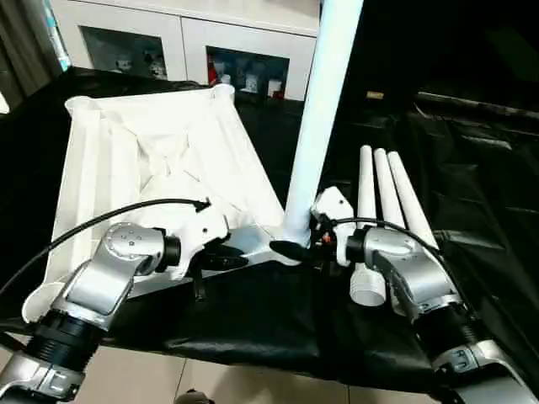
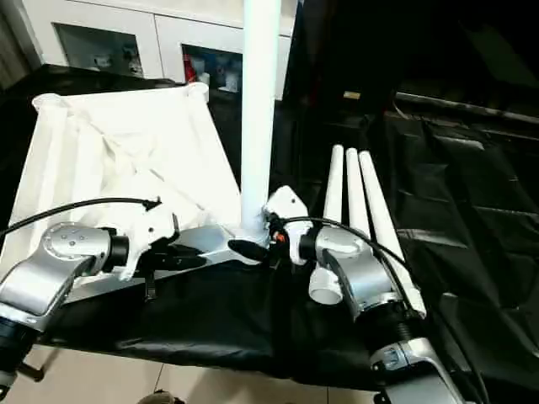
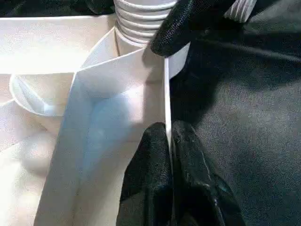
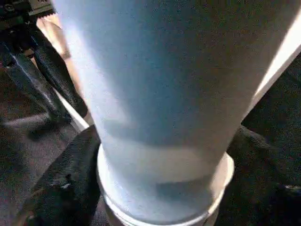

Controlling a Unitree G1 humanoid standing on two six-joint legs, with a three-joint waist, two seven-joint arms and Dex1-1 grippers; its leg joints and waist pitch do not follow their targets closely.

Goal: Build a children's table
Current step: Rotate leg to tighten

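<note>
The children's table top (image 1: 160, 160) lies upside down on the black-draped counter (image 1: 472, 168), ribbed underside up, and everything else is best placed from it. One leg (image 1: 324, 109) stands upright in the top's near corner socket on the robot's right — its threaded end seated in the socket, as the left wrist view shows. The other visible corner sockets are empty.

Just beside the top on that same side, three more legs (image 1: 387, 210) lie side by side on the counter, apart from the top.

The left gripper (image 3: 168, 141) is pinched narrow on the thin edge wall of the top, near the corner with the standing leg, and looks to be steadying it. The right gripper (image 1: 290, 250) sits at the foot of the standing leg with a finger on either side of the tube; whether it grips or merely brackets the leg, I cannot tell.

As a judgement, about a quarter of the job is done — one leg in, perhaps not fully tightened, three to fit, then the table to turn upright.

Beyond the top's far edge stands a white cabinet (image 1: 194, 34) with glass doors.
</note>
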